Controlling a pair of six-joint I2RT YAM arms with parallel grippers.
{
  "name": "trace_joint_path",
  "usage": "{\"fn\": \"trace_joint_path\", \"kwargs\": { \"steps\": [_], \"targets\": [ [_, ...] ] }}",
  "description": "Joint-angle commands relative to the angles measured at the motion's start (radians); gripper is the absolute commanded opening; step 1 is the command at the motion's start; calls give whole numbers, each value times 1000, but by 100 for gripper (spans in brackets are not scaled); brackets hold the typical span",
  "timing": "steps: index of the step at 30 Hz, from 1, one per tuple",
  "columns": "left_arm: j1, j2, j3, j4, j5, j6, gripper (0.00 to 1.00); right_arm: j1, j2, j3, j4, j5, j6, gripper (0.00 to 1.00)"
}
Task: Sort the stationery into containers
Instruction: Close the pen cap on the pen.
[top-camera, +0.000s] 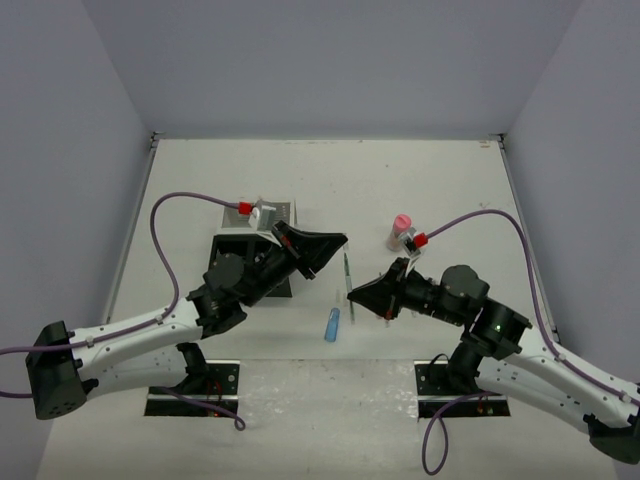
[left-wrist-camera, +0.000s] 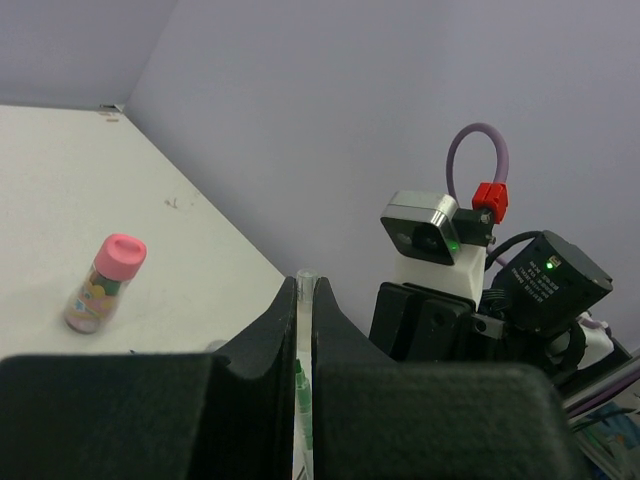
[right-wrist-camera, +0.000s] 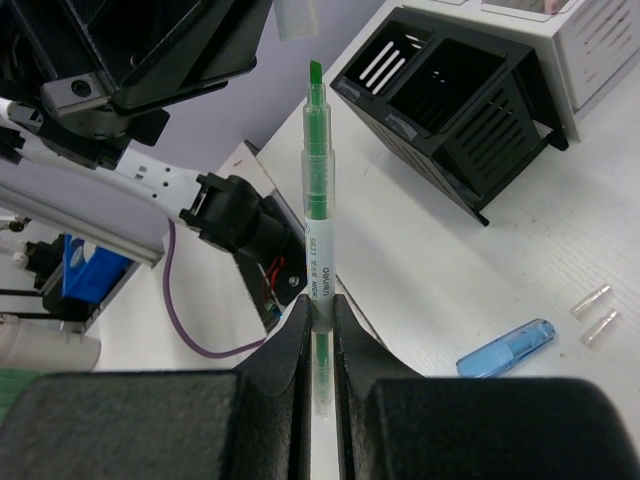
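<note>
Green pen (right-wrist-camera: 318, 220) was pinched by its barrel in the right tool (right-wrist-camera: 320, 308), raised off the counter (top-camera: 420, 180); the left tool (left-wrist-camera: 305, 292) pinched a clear piece (left-wrist-camera: 305, 274); a slack grip could drop either short of the black organiser (right-wrist-camera: 505, 135).

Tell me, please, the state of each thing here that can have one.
Left gripper: shut on clear piece.
Right gripper: shut on green pen.
Green pen: uncapped, tip bare.
Bottle: upright, pink cap on.
Blue capsule: lying flat.
Organiser: upright.
</note>
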Motion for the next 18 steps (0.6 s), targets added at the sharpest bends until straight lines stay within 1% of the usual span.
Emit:
{"fn": "trace_joint_path", "kwargs": {
  "steps": [1,18],
  "targets": [
    [-6,0,-27,58,1,-15,0,2,19,54,-12,51,0,0],
    [-5,0,-28,57,-19,-8,0,2,30,68,-13,38,-1,0]
  ]
}}
